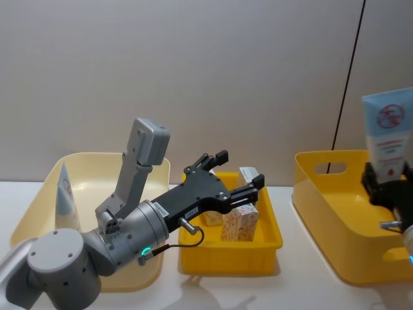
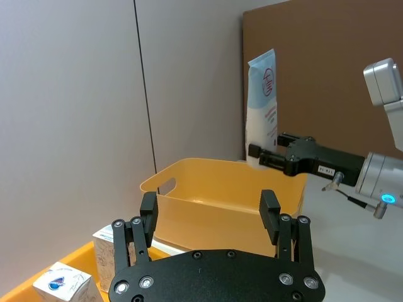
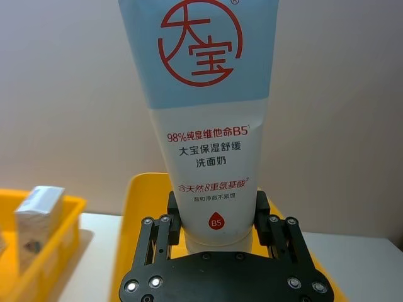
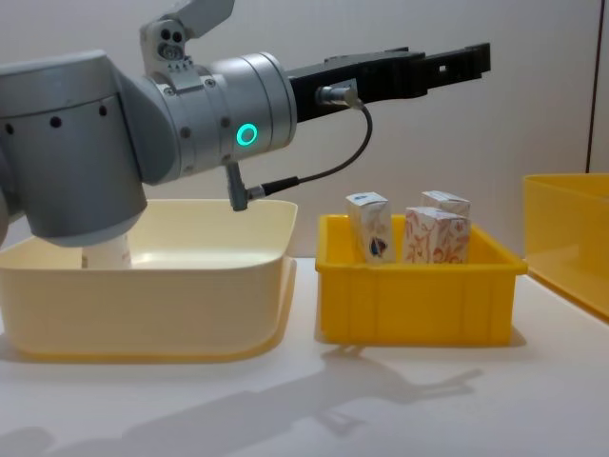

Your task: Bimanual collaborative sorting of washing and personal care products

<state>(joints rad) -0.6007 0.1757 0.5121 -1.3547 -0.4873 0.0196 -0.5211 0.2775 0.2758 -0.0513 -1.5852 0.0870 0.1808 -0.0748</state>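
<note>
Light-blue-and-white tube (image 1: 389, 129) is being gripped by the right pincer (image 1: 389, 182) at the right edge of the head view. It is upright, cap end down, crimped end up. In the right wrist view the pads (image 3: 263, 217) are being pressed on both sides of the tube just above the cap, so the pincer is clenched on it and the grip looks square. The tube is being held above the large yellow bin (image 1: 322, 194), lower right of the head view, clear of the bin floor.

Left pincer (image 1: 240, 169) is being hovered over the small yellow crate (image 4: 409, 305) at centre frame, jaws spread, nothing between them. White cartons (image 4: 436, 236) are being stored upright in that crate, and none is being touched. A second tube (image 1: 64, 190) is standing in the cream bin (image 4: 143, 305) at the left of the frame.

Step in hand, as judged: the tube is being carried to the large yellow bin. The released left pincer is being held still, and the other tube is already in the cream bin. A drop into the yellow bin is to follow.

Next move: the tube is to be taken on into the yellow bin and the spread left jaws kept clear of it. The right grip is to be released over the bin, with the left still open. The tube is soft and top-heavy, so sag or tilt is to be expected.
</note>
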